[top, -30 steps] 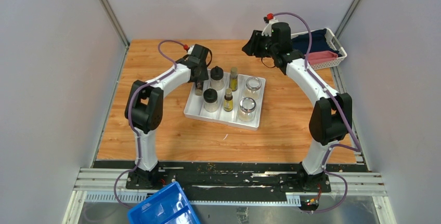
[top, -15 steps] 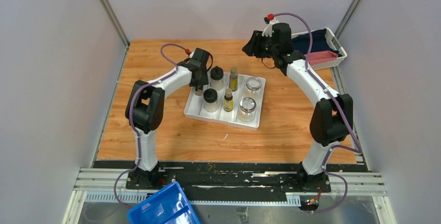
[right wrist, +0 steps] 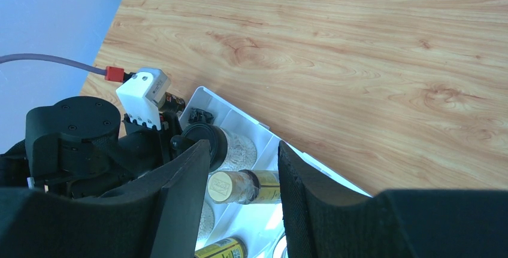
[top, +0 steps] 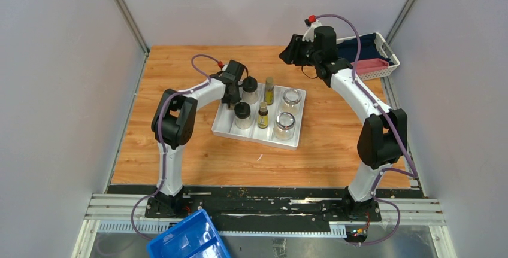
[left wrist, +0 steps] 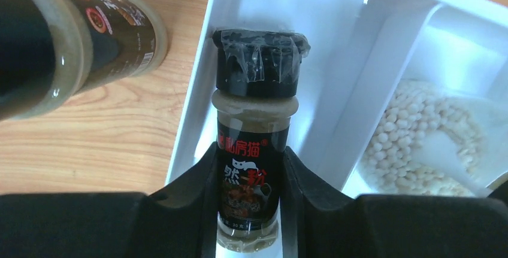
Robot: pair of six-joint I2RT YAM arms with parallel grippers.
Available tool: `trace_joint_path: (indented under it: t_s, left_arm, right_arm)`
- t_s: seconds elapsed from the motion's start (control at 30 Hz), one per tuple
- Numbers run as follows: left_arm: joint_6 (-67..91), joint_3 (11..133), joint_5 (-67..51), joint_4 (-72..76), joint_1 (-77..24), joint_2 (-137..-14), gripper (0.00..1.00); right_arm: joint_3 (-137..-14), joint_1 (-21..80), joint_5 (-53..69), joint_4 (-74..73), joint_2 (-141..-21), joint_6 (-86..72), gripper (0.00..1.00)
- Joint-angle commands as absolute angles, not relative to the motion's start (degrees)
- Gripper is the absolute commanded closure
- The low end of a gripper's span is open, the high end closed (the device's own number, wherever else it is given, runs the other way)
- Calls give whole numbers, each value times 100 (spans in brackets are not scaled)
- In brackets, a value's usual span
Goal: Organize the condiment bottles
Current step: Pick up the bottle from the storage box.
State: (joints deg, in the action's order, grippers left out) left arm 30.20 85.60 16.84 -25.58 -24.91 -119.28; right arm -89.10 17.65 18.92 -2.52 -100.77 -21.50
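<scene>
A white divided tray holds two black-lidded clear jars, two slim yellow-labelled bottles and two squat clear glass jars. My left gripper is shut on a tiny dark shaker with a black cap, lying in the tray's left compartment. A second dark-labelled bottle is on the wood just left of the tray. My right gripper is open and empty, high behind the tray. In its wrist view the gripper looks down on a yellow-labelled bottle and a black-lidded jar.
A white basket with dark blue and pink cloth stands at the back right corner. A blue bin sits below the table's front edge. Grey walls close in the left, right and back sides.
My left gripper has moved down and closed on the dark shaker in the tray's left compartment. The right arm has not moved.
</scene>
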Motion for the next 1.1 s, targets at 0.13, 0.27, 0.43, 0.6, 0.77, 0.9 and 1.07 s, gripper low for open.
trace_joint_path:
  t_s: [0.13, 0.27, 0.43, 0.6, 0.77, 0.9, 1.07]
  left_arm:
    - [2917, 8596, 2041, -2302, -2514, -11915, 100]
    - [2921, 8382, 2248, -2141, -2514, -11646, 100]
    - [2931, 8142, 2432, -1942, -2522, -11242, 100]
    - [2855, 8141, 2519, -1954, -2531, -10853, 100]
    - [2733, 8082, 2647, -1885, -2558, -10495, 100]
    - [2605, 7870, 2569, -1667, -2566, -10184, 100]
    - [2293, 7312, 2050, -923, -2566, -9640, 100]
  right_arm:
    - [-8917, 1747, 1937, -120, -10053, -2145, 51]
    - [-8953, 1775, 1945, -137, -10066, -2130, 51]
    - [-9088, 1775, 1977, -253, -10129, -2084, 51]
    - [-9134, 1776, 1960, -331, -10134, -2049, 51]
    - [-9207, 1792, 2002, -405, -10129, -2057, 51]
    - [-9329, 1798, 2153, -455, -10195, -2052, 50]
    - [-9499, 1809, 2629, -398, -10374, -2023, 49]
